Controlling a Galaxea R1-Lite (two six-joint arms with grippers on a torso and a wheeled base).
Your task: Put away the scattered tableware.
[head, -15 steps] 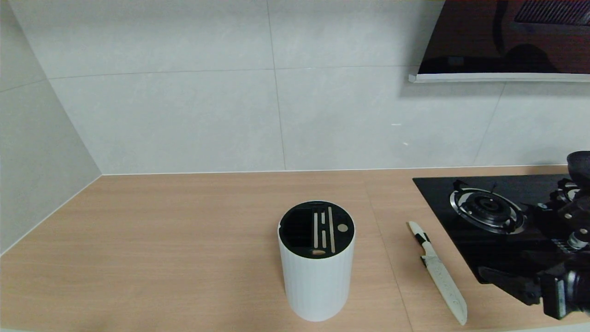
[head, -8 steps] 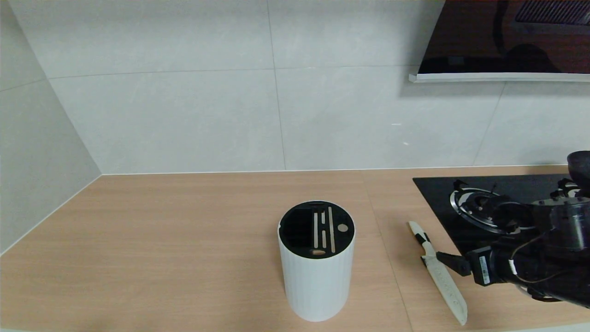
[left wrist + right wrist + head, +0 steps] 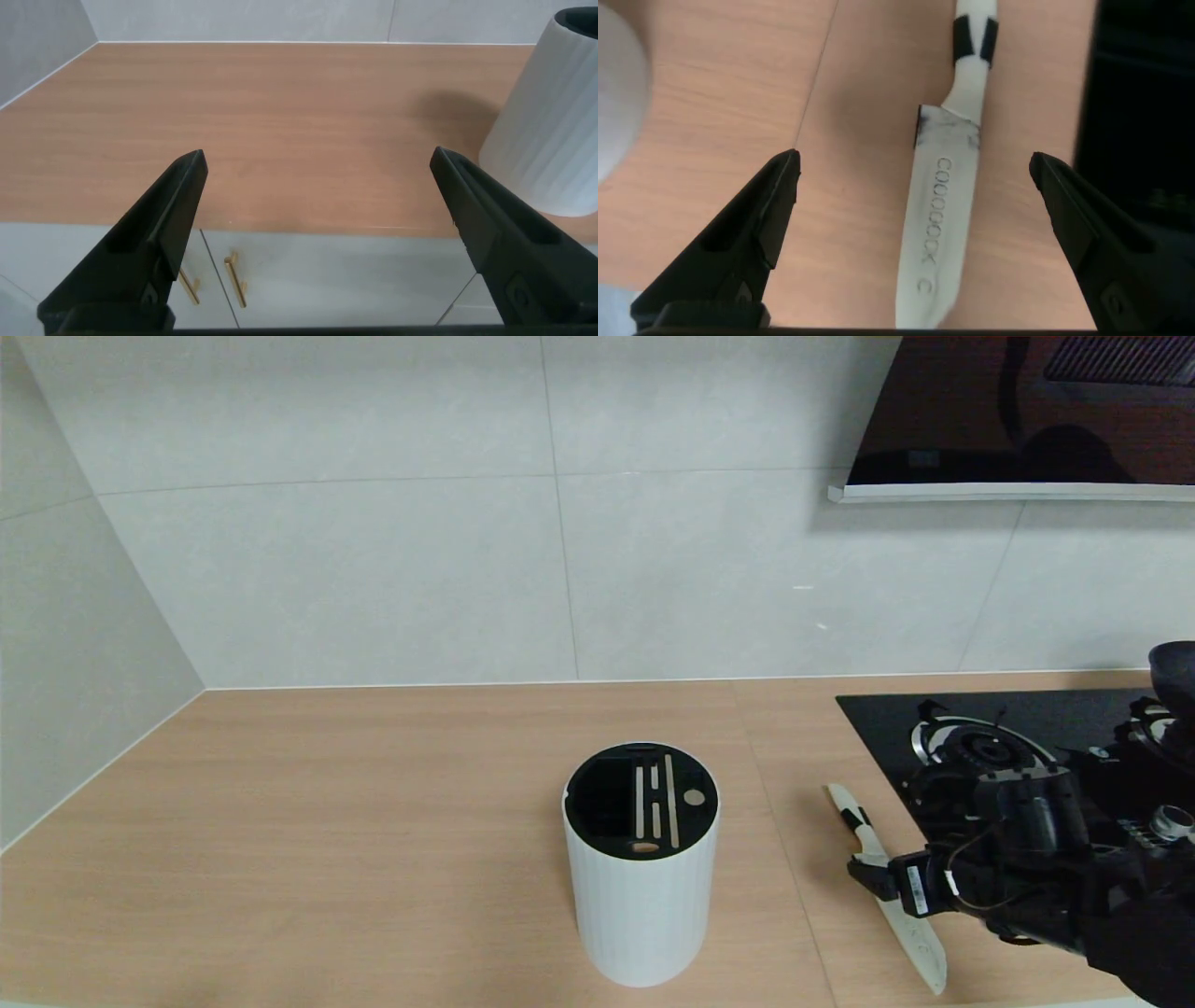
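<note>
Here we see our right end effector [image 3: 913, 163] spread wide above the knife [image 3: 945, 215], holding nothing; the left end effector [image 3: 318, 161] gapes empty over the tabletop [image 3: 280, 103].

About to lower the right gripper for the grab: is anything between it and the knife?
Nothing visible. The right gripper hangs open over the knife, a finger on either side of the blade; the knife lies flat on the countertop.
</note>
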